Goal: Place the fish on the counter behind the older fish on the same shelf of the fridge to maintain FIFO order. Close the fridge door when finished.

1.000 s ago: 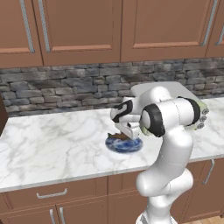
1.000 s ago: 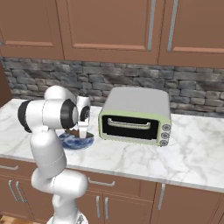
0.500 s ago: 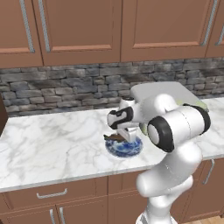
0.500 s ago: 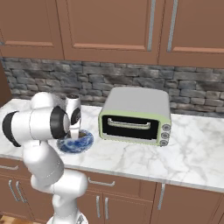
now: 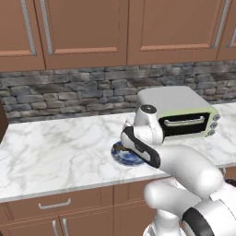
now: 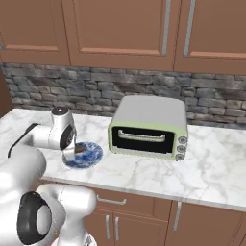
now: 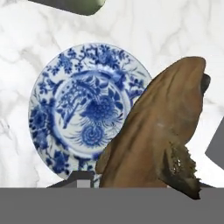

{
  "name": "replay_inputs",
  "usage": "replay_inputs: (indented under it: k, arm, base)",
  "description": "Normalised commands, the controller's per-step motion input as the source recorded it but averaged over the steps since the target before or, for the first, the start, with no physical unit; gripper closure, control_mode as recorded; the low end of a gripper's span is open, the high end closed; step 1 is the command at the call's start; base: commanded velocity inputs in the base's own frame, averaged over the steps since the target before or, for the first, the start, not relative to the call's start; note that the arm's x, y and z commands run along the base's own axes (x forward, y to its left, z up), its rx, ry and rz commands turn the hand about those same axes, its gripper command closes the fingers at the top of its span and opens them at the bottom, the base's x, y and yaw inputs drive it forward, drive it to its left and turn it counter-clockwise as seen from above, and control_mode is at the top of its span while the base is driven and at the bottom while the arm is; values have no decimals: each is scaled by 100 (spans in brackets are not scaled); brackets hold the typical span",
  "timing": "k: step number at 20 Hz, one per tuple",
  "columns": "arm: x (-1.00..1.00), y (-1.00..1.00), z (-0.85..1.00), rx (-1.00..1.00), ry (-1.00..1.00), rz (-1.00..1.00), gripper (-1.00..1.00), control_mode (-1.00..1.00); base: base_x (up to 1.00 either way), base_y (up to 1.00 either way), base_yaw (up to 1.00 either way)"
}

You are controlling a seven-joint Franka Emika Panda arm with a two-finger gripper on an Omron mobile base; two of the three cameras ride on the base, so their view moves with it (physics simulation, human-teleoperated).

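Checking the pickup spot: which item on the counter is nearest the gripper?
The blue-and-white plate, directly beneath the gripper; the green-trimmed toaster oven stands apart to its side.

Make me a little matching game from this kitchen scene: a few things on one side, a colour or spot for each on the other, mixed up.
Things:
1. fish
2. plate
3. toaster oven
4. counter

Descriptions:
A. white marble with grey veins
B. blue and white flower pattern
C. dark brown, in front of the plate in the hand view
D. pale green trim, dark glass door

Pairs: 1-C, 2-B, 3-D, 4-A
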Motion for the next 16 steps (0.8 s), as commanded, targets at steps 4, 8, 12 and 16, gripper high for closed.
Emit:
replay_inputs:
  k: [4, 8, 12, 16]
  arm:
    - [-100, 0, 81, 3, -13, -1, 100, -100]
    - [-98, 0, 92, 2, -11, 0, 100, -100]
    - [-80, 0, 87, 0, -4, 0, 100, -100]
    - [-27, 0, 58, 0, 0, 0, 100, -100]
  base:
    - [0, 0, 0]
    - [0, 0, 0]
    - [0, 0, 0]
    - [0, 0, 0]
